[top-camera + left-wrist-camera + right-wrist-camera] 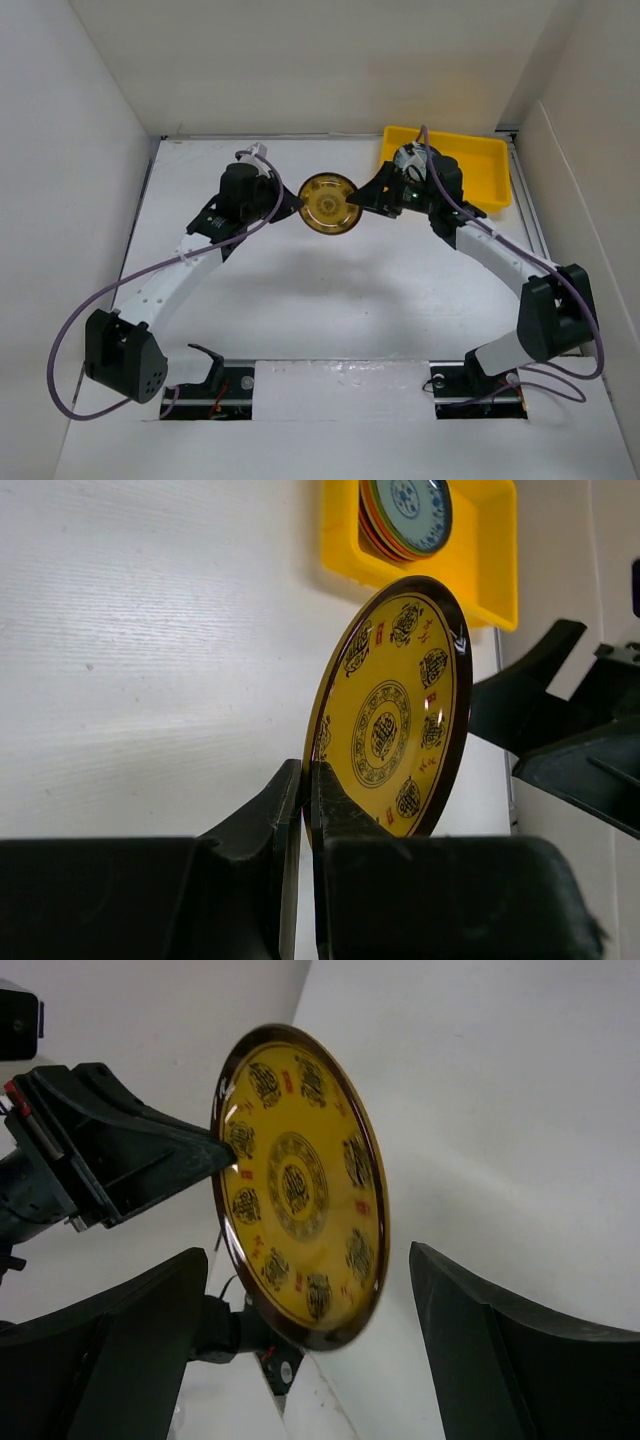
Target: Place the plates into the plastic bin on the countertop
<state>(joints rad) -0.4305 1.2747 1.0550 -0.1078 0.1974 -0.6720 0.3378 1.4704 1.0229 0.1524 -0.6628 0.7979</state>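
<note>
A gold-brown patterned plate [328, 203] is held about flat above the white countertop [300, 290], between my two grippers. My left gripper [298, 205] is shut on its left rim; the left wrist view shows the fingers [305, 780] pinching the plate [395, 710]. My right gripper [362, 200] is open at the plate's right side. In the right wrist view the gripper [305, 1270] has its jaws spread wide on either side of the plate [300, 1185], not touching it. The yellow plastic bin [490, 165] holds a stack of plates [405, 515] with a teal patterned one on top.
The bin [490, 570] sits at the back right corner against the white walls. White walls [80, 150] stand on the left, back and right. The right arm [500, 260] and its cable pass over the bin's near left part.
</note>
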